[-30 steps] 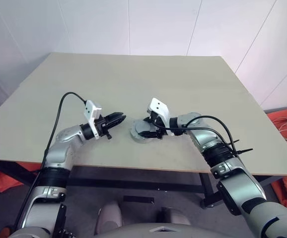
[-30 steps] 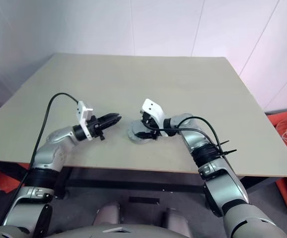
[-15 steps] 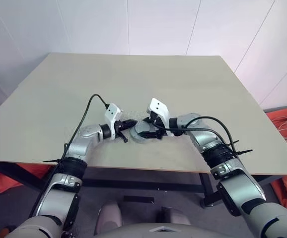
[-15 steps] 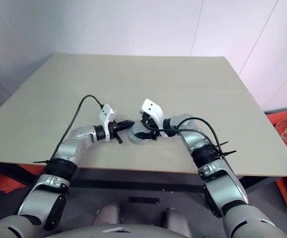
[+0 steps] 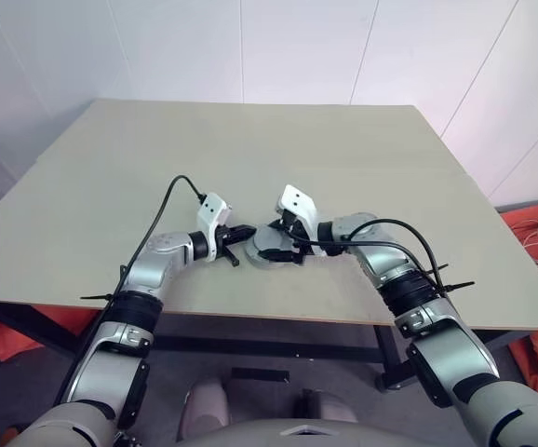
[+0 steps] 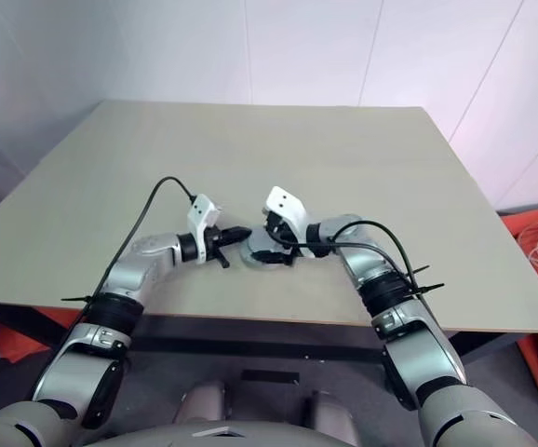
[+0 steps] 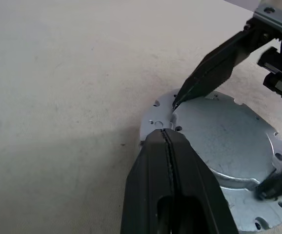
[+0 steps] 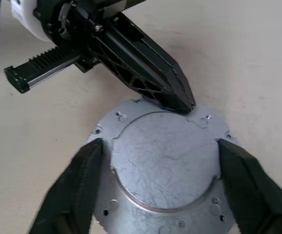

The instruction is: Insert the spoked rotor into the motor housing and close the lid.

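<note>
The lid (image 8: 163, 163) is lying flat and shut on the housing near the table's (image 5: 250, 149) near edge. The left gripper (image 7: 169, 138), fingers pressed together, is touching its left rim, while the right gripper (image 8: 158, 156) is straddling it spread wide. Judging by this, the left tip should be pressing straight down so the lid seats evenly without sliding.

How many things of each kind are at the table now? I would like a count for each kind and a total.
Round grey metal motor housing: 1
Black two-finger tools: 2, the left tool and the right tool
Table: 1
Total: 4
</note>
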Available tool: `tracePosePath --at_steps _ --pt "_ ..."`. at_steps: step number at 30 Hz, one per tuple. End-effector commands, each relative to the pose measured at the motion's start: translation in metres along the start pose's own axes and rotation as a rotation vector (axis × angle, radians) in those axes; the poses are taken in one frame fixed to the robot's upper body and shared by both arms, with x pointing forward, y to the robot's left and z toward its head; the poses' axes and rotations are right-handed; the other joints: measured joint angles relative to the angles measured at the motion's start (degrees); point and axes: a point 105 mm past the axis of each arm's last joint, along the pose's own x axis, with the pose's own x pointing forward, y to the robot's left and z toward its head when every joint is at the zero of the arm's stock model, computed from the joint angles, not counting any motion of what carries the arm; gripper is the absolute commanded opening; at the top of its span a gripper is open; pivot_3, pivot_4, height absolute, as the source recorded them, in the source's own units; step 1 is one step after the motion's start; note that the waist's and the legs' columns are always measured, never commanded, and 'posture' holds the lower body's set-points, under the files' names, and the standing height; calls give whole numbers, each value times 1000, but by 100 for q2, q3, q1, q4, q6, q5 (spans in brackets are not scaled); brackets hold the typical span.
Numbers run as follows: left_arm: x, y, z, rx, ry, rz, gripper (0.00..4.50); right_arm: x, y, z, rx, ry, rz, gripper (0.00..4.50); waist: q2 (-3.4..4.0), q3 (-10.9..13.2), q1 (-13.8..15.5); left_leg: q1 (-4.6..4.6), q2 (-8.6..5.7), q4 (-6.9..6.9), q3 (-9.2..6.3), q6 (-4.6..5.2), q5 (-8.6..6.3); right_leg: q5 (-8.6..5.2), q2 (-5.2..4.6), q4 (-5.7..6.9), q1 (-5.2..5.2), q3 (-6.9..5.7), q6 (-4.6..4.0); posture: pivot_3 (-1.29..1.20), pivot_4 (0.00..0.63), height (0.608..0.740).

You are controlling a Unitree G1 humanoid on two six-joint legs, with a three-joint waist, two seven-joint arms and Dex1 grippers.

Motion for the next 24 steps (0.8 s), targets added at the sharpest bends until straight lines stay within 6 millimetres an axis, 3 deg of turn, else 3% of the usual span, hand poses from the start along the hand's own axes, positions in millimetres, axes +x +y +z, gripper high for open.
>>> tracePosePath --at_steps 1,7,11,17,19,21,24 --pt "4 -7 7 15 -5 -35 0 -1 8 -5 14 19 45 4483 0 0 7 0 0 0 0 0 0 0 0 -1 0 0 0 0 0 740" --pt "5 -9 9 23 -2 -52 0 -10 7 13 -23 -27 42 4483 1 0 19 -13 -2 -5 -1 12 -8 0 -2 -23 -1 -3 0 0 0 740" --pt "6 -10 12 33 -2 -61 0 -33 -1 37 -1 -113 16 4483 1 1 17 -29 -2 -6 -1 14 -8 1 -1 -47 -1 -5 1 0 0 740" --pt "8 -13 13 48 4 -83 0 -72 -22 49 151 -216 -74 4483 1 1 33 -34 -3 -13 1 22 -14 3 -2 -75 5 -10 3 0 0 740" --pt "8 -14 13 53 7 -89 0 -82 -32 42 293 -228 -121 4483 1 1 32 -34 -3 -13 2 22 -14 3 -2 -75 6 -10 3 0 0 740" --pt "9 -15 13 58 7 -96 0 -91 -44 20 523 -183 -188 4483 2 1 33 -31 -2 -14 2 21 -13 3 -1 -73 6 -11 2 0 0 740" --pt "10 -17 14 66 8 -106 0 -100 -33 -12 826 -60 -166 4483 2 1 67 -28 -5 -12 5 17 -11 3 -2 -73 13 -12 3 0 0 740"
